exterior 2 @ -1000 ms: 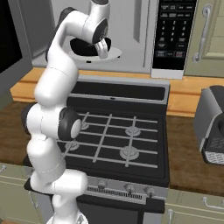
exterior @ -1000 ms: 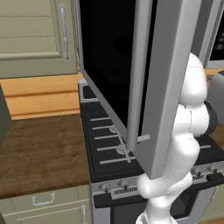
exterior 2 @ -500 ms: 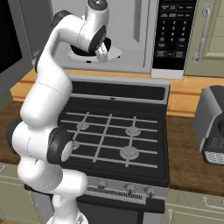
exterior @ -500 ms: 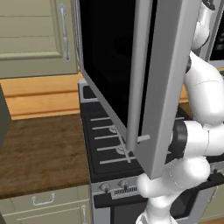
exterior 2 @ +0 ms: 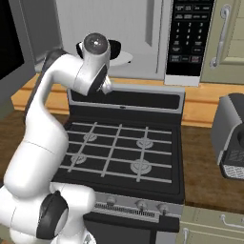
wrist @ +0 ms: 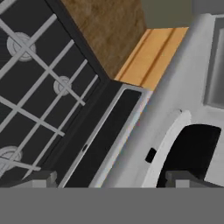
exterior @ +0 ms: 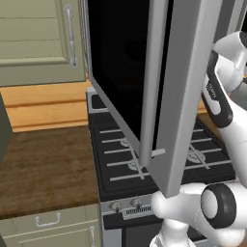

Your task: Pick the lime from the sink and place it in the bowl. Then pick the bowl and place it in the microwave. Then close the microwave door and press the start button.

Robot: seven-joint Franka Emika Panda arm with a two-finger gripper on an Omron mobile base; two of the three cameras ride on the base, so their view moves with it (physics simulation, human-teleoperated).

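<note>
Right base view has the bowl [exterior 2: 114,51], dark, on the white turntable plate [exterior 2: 125,58] inside the microwave [exterior 2: 143,43] at upper centre, partly hidden behind the arm's wrist, so by my read the lime-in-bowl and bowl-in-microwave steps are done; the lime itself can't be made out, prob. inside the bowl. Gripper [wrist: 109,177] sits at the bottom of the hand view, its two finger tips spread wide apart w/ nothing between them: it's let go, holding nothing. Same view shows the dark bowl's edge [wrist: 192,151] at lower right on the pale plate rim, and the black gas stove [wrist: 39,87] w/ its grates across the left. Microwave door [exterior: 159,91] fills the centre of the left base view, swung wide out toward the camera, black glass in a silver frame, its lower edge hanging over the stove. Step in hand, as I judge it: backing the hand clear of the cavity. Next move needs the arm to get out past the door's swing, come round to the door's outer face and push it shut, then reach the control panel [exterior 2: 188,35] at upper right of the right base view for start. Writing: panel has rows of small pale button marks, too small to read; no brand visible.
</note>
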